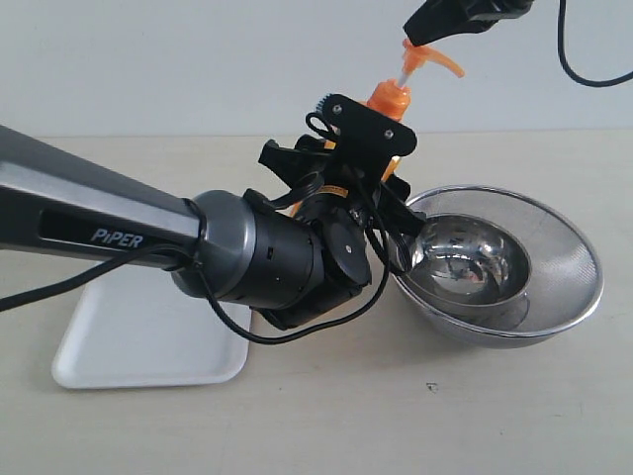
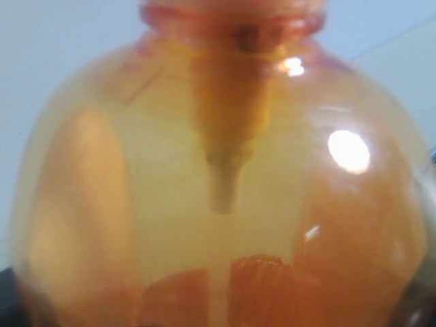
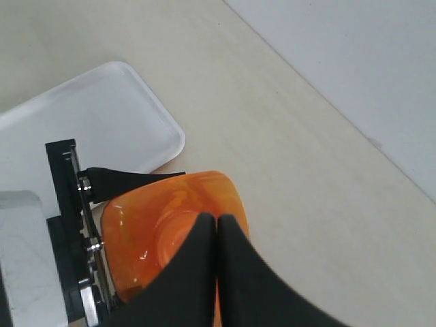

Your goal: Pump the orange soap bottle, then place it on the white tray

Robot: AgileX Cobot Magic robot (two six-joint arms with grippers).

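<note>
The table carries everything, and the left arm stretches across most of the exterior view. The white tray lies flat under that arm with nothing on it, so placing is not yet done. The nested steel bowls sit well apart from the tray, on the other side.

The orange soap bottle leans between tray and bowls, just beside the bowls, inside the left gripper. One finger lies flat against its side. The opposite finger is hidden, so the clamp is likely rather than certain.

The pump head sits high with white stem showing beneath it, so it looks raised rather than pressed down. The right gripper hovers right at it from above, fingers pressed together and holding nothing.

By this reading the task is in its first half: the pump stroke is set up, and the carry to the tray remains.
</note>
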